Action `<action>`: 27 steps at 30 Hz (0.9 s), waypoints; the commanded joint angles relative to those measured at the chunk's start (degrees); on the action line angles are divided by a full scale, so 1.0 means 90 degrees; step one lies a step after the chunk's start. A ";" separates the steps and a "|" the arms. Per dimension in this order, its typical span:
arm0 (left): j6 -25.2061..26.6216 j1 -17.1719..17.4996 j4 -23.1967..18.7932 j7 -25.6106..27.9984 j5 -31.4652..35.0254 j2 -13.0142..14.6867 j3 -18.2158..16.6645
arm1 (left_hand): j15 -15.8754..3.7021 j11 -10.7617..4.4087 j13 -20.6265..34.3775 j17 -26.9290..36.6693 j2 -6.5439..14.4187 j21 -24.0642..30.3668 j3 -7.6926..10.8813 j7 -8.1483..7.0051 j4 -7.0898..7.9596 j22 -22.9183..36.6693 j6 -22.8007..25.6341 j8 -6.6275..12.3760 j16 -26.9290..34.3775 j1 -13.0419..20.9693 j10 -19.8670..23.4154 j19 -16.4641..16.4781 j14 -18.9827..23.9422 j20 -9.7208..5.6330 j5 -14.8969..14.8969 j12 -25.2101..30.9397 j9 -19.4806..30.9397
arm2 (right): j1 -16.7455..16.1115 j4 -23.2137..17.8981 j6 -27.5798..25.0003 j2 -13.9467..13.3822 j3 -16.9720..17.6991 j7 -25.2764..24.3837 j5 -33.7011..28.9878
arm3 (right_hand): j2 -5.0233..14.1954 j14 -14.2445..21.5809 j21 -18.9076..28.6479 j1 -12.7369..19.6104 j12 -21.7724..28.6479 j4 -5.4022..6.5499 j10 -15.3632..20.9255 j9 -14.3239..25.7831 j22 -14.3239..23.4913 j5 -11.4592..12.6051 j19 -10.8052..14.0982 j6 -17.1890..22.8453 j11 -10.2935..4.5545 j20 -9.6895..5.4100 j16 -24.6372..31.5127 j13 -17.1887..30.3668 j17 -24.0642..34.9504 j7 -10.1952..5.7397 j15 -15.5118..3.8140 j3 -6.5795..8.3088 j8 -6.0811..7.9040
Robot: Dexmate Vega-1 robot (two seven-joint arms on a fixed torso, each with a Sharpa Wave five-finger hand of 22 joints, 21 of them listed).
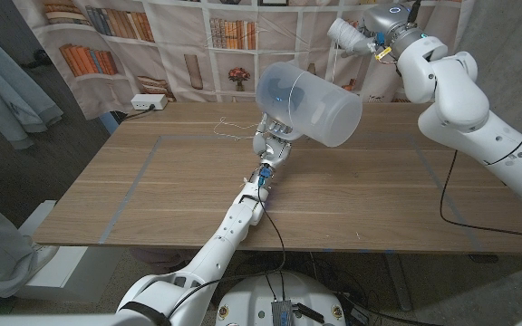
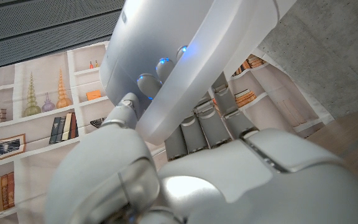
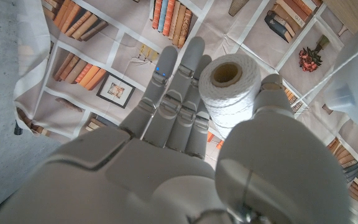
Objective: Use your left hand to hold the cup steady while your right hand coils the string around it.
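Left hand (image 1: 273,145) grips the cup (image 1: 308,102); right hand (image 3: 185,124) holds a string spool (image 3: 231,93).

We note glossy white rounded arm shells, grey segmented fingers (image 3: 180,106) on the right hand (image 3: 185,143), blue lights at fingertips, black cable beside the left hand (image 1: 273,145).
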 commanded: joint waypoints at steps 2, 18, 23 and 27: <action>-0.0176 -0.0393 0.0697 -0.0184 0.0303 -0.0091 0.0054 | -0.0021 -0.0055 0.0111 0.0080 0.0010 -0.0075 0.0055 0.0078 -0.0038 -0.2353 0.0179 0.0056 0.0030 0.0005 0.0094 0.0042 0.0070 -0.0031 0.0035 0.0081 0.0110 | -0.0461 -0.0545 0.0251 -0.0027 0.0421 -0.0091 -0.0080 | 0.0629 0.0030 0.0072 0.0454 0.0002 0.0385 0.0608 0.0037 -0.0005 0.0036 -0.0019 0.0594 -0.0582 -0.0795 -0.0002 0.0007 0.0012 -0.0574 -0.0193 0.1703 0.0025; -0.0106 -0.0713 0.1336 -0.0422 0.0426 -0.0316 -0.0076 | 0.0006 -0.0030 0.0151 0.0065 0.0018 -0.0060 0.0043 0.0077 -0.0075 -0.2344 0.0189 0.0005 0.0033 0.0005 0.0076 0.0033 0.0057 -0.0030 0.0031 0.0114 0.0198 | -0.0651 -0.0910 0.0571 0.0213 0.0493 0.0122 -0.0213 | 0.0631 0.0089 0.0153 0.0449 0.0001 0.0380 0.0640 0.0051 -0.0058 0.0035 -0.0044 0.0582 -0.0571 -0.0800 0.0014 0.0026 0.0037 -0.0581 -0.0194 0.1709 0.0015; -0.0094 -0.0840 0.1554 -0.0501 0.0489 -0.0369 -0.0111 | -0.0012 -0.0021 0.0080 0.0008 0.0009 -0.0056 0.0041 0.0063 -0.0094 -0.2347 0.0214 -0.0057 0.0012 0.0007 0.0103 0.0026 0.0080 -0.0022 0.0032 0.0082 0.0149 | -0.0695 -0.1048 0.0698 0.0354 0.0352 0.0070 -0.0571 | 0.0632 0.0098 0.0177 0.0443 -0.0004 0.0384 0.0639 0.0054 -0.0072 0.0036 -0.0047 0.0585 -0.0569 -0.0808 0.0015 0.0029 0.0045 -0.0576 -0.0192 0.1709 0.0014; -0.0077 -0.0900 0.1651 -0.0553 0.0515 -0.0403 -0.0154 | -0.0005 -0.0029 0.0097 0.0084 0.0016 -0.0054 0.0042 0.0079 -0.0089 -0.2348 0.0199 -0.0006 0.0044 -0.0003 0.0102 0.0027 0.0038 -0.0038 0.0033 0.0093 0.0286 | -0.0737 -0.1092 0.0842 0.0470 0.0304 0.0125 -0.0684 | 0.0632 0.0097 0.0192 0.0439 -0.0010 0.0384 0.0624 0.0055 -0.0083 0.0036 -0.0066 0.0581 -0.0585 -0.0806 0.0011 0.0038 0.0047 -0.0578 -0.0192 0.1711 0.0010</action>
